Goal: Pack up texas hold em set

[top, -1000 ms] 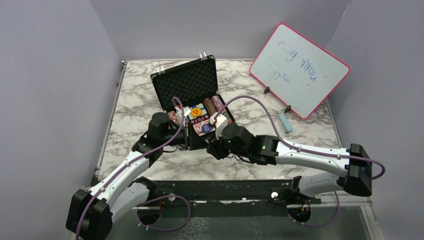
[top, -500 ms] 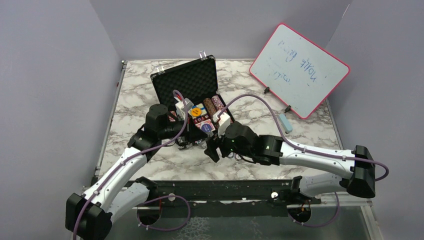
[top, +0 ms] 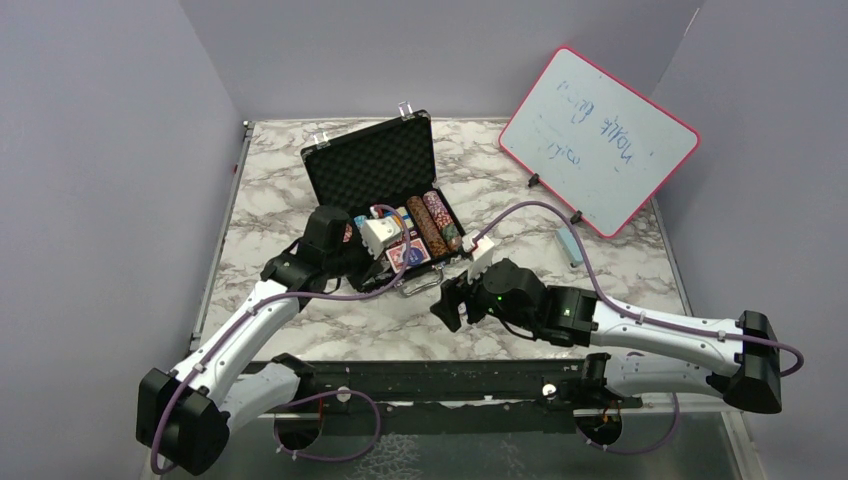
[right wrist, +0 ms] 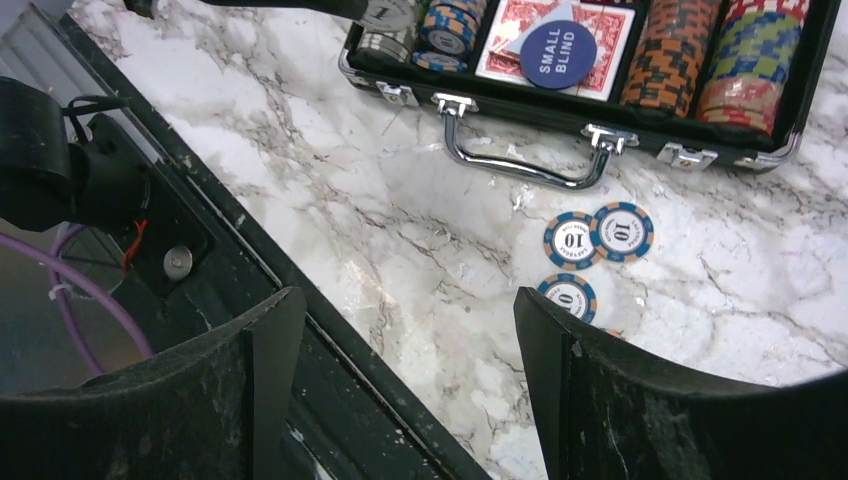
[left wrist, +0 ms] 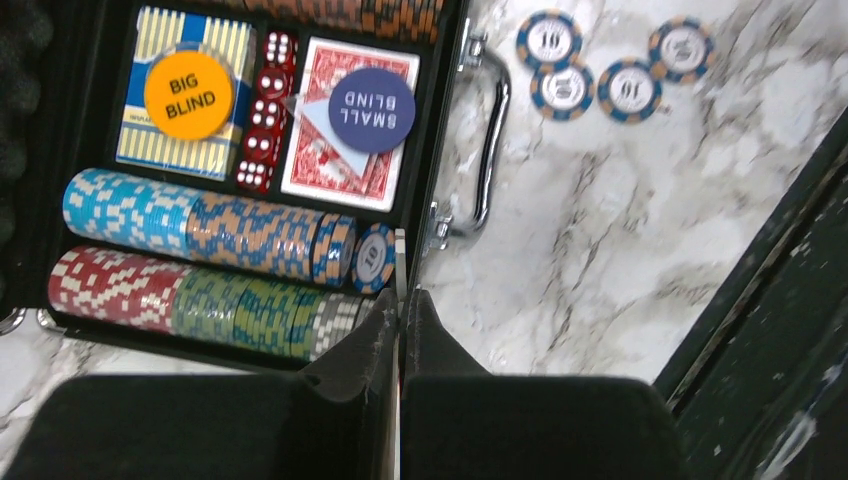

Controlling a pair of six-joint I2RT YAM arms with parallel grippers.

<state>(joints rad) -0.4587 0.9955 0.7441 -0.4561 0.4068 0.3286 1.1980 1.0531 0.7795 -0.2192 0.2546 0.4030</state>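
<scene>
Briefcase (left wrist: 447, 120) holds 2 decks (left wrist: 322, 172), 2 buttons (left wrist: 188, 94); 4 chips (left wrist: 563, 87) lie outside.

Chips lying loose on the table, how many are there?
4 chips on the table by the handle: first, second, third, fourth. More may be hidden.

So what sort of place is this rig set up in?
Probably a lab test booth rather than a home: plain grey walls box in a marble-patterned table, and a scribbled-on, pink-framed whiteboard is propped at the back right.
</scene>
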